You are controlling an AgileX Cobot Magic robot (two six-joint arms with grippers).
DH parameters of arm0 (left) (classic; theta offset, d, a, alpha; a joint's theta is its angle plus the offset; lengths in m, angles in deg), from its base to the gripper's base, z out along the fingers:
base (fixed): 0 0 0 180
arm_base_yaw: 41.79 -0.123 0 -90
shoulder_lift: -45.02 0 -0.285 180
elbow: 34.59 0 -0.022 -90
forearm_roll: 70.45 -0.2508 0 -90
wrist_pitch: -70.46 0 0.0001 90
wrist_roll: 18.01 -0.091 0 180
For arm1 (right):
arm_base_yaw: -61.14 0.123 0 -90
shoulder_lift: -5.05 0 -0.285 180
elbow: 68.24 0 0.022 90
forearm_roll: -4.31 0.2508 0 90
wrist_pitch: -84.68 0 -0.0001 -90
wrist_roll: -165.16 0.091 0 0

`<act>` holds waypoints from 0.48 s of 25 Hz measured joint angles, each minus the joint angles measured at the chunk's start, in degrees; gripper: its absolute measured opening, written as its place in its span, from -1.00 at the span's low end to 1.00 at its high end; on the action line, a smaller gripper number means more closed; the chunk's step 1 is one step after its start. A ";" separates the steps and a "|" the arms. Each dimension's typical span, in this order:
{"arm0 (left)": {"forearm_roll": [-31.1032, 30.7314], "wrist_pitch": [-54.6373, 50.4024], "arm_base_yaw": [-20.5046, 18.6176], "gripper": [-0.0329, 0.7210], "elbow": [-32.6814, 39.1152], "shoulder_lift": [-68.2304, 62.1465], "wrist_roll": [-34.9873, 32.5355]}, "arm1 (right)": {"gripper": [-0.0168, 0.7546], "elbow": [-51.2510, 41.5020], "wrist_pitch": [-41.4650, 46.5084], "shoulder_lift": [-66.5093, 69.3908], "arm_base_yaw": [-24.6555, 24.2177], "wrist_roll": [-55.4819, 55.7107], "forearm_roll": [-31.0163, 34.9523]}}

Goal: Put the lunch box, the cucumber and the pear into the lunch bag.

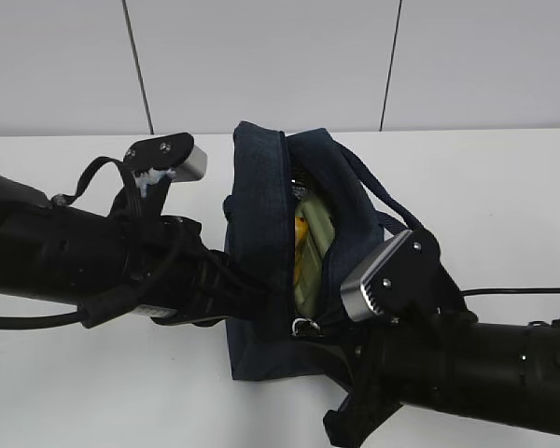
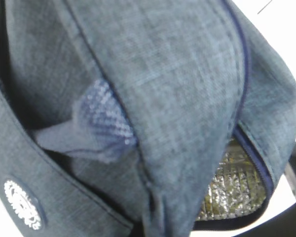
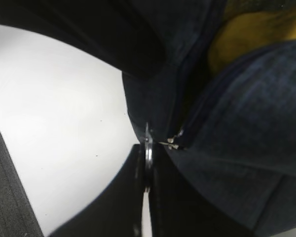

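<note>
Taking the lunch bag [image 1: 261, 271] as the landmark, the left gripper [image 1: 231, 291] is pressed against its left side panel, jaws drawn together; the left wrist view shows bunched navy fabric close up, so it appears to pinch the cloth, though the contact itself is hidden. Silver foil lining [image 2: 232, 190] shows under the flap there. The bag stands on the white table [image 1: 75, 392] with its zipper gaping along the top. Inside the gap lies something yellow, the pear [image 3: 256, 34] by its colour, beside a pale green edge that may be the lunch box [image 1: 308, 219]. The cucumber cannot be made out; no item lies outside the bag. At the bag's near end the right gripper [image 3: 147, 170] is clamped on the metal ring pull [image 3: 148, 155]. Loading looks done; what is left seems to be closing.
</note>
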 joint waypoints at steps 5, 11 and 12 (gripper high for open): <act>0.00 0.05 0.00 -0.90 0.00 0.00 0.00 | -0.96 -0.05 3.83 -3.89 0.00 0.00 -0.13; 0.00 0.11 0.00 -0.90 0.00 0.00 0.00 | -0.96 -0.20 5.42 -8.02 0.00 0.04 -0.48; 0.00 0.11 0.00 -0.90 0.00 0.00 0.00 | -0.96 -0.28 5.55 -8.43 0.00 0.04 -0.48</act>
